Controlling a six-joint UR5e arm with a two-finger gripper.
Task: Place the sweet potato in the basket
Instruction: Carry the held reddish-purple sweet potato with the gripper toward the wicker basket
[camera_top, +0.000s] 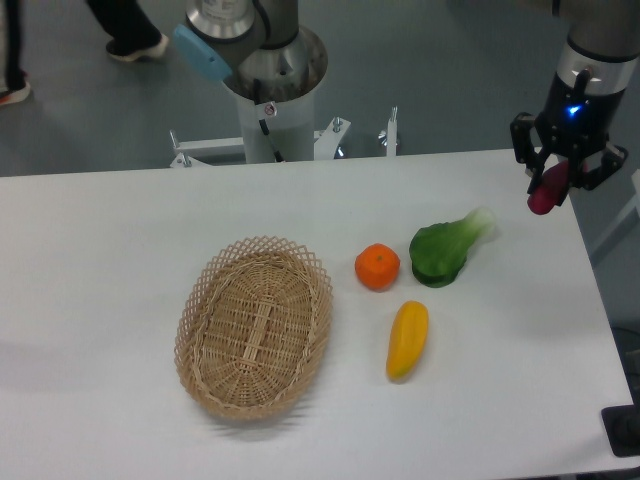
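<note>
The sweet potato (546, 191), small and magenta-red, hangs in my gripper (553, 180) above the table's far right edge. The gripper is shut on it and holds it clear of the table top. Only the lower part of the sweet potato shows below the fingers. The basket (254, 326), an oval tan wicker one, lies on the table at the left of centre, well to the left of and nearer the camera than the gripper. Nothing shows inside it.
A round orange (377, 267), a green leafy vegetable (447, 249) and a long yellow vegetable (407, 339) lie between the basket and the gripper. The arm's base column (275, 90) stands behind the table. A person's feet show at the top left.
</note>
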